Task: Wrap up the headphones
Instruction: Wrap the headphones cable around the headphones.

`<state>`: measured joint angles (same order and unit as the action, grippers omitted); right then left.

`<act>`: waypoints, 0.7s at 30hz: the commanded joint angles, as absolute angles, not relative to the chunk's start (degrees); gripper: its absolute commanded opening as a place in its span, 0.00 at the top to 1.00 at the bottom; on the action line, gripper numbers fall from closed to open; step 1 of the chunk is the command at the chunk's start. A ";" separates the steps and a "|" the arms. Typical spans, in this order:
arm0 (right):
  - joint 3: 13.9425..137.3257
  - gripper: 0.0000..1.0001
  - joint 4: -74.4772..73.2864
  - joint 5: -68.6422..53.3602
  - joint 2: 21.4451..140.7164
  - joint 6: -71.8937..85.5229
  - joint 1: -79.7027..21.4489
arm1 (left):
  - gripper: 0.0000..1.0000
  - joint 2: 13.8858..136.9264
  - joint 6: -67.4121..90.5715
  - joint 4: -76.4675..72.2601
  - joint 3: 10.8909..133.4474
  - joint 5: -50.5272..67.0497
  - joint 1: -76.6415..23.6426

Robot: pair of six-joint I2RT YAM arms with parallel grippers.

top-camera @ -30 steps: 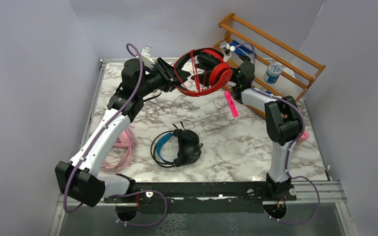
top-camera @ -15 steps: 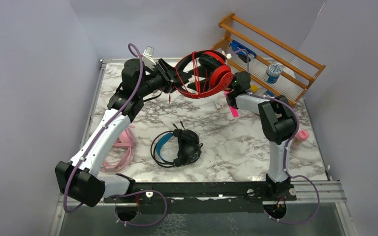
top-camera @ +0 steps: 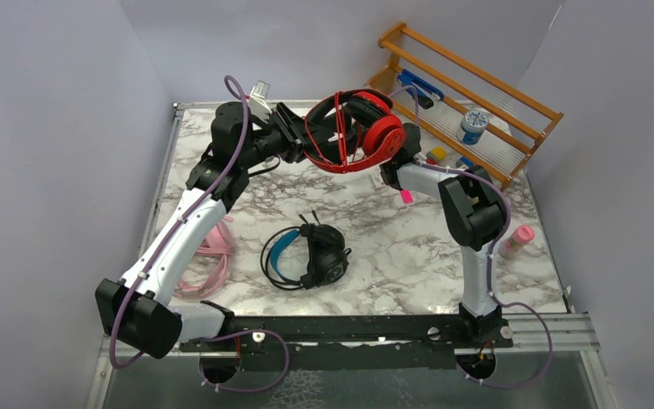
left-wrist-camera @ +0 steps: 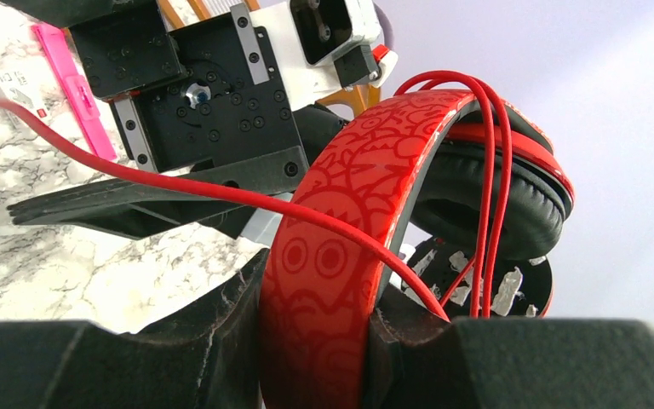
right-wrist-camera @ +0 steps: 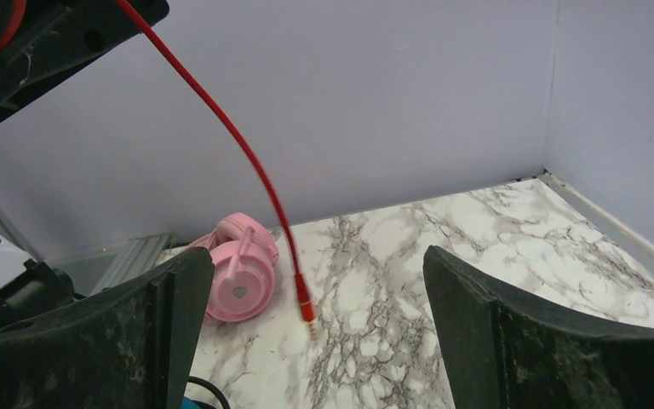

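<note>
Over the table [top-camera: 409, 247], your left gripper [left-wrist-camera: 315, 336] clamps the red headset [top-camera: 375, 132], cable [right-wrist-camera: 247, 162] part-looped; right gripper [right-wrist-camera: 319, 332] gapes empty. Centre black headset [top-camera: 319, 256], lower-left pink headset [top-camera: 213, 256] wait.

Marble bench [top-camera: 392, 247] with wooden rack [top-camera: 485, 72] at back right holding a blue jar [top-camera: 473, 126], pink bottle [top-camera: 517, 241] near right edge.
</note>
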<state>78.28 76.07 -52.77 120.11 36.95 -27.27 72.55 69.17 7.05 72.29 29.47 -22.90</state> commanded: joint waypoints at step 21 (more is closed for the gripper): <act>82.98 0.30 77.36 -55.18 124.34 39.45 -30.19 | 1.00 71.60 70.93 3.83 74.36 32.69 -23.20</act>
